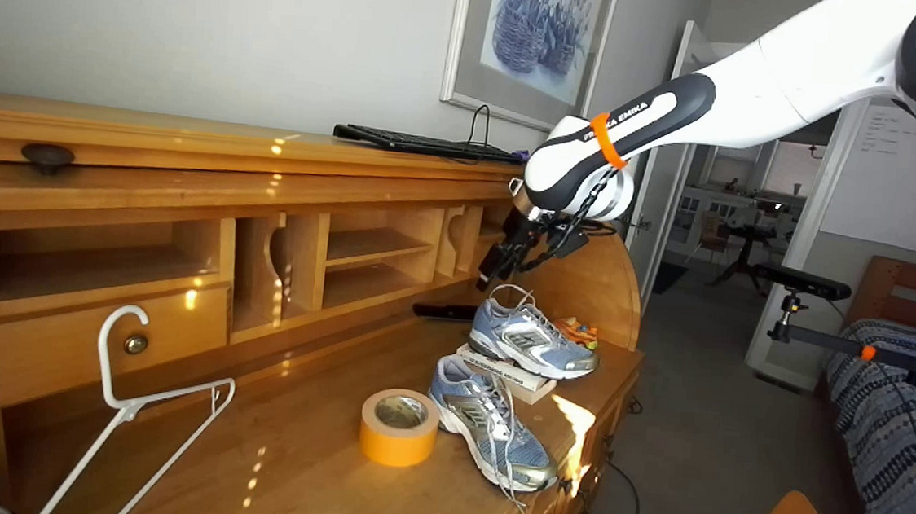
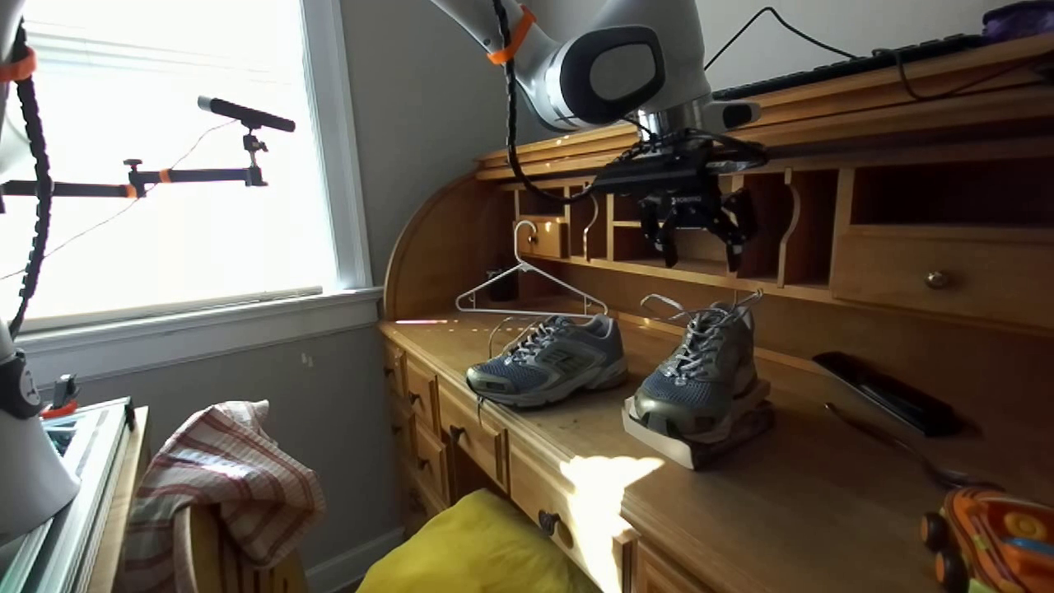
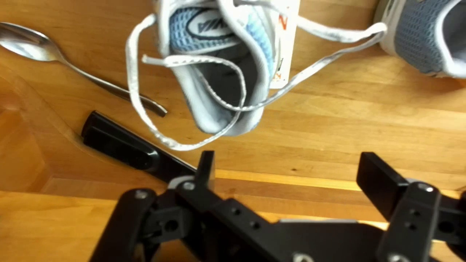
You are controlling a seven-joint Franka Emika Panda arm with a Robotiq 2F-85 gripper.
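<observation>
My gripper (image 3: 287, 160) is open and empty, with its fingers wide apart. In both exterior views, the gripper (image 1: 486, 280) (image 2: 700, 255) hangs above the desk, close to the cubbies. It is nearest to a blue-grey shoe (image 1: 533, 336) (image 2: 696, 371) on a white book (image 1: 504, 373). In the wrist view, this shoe's heel (image 3: 251, 122) and looped white laces lie ahead of the fingers, apart from them. A matching shoe (image 1: 486, 423) (image 3: 415, 36) stands on the desk beside it. A black-handled object (image 3: 123, 145) and a spoon (image 3: 31, 43) lie near the shoe.
A roll of orange tape (image 1: 397, 444) and an upright white hanger (image 1: 107, 352) are on the desk. A toy car (image 2: 1000, 535) sits at its end. Wooden cubbies (image 1: 381, 243) rise behind, with a keyboard (image 1: 426, 143) on top. A yellow cushion (image 2: 486, 552) is in front.
</observation>
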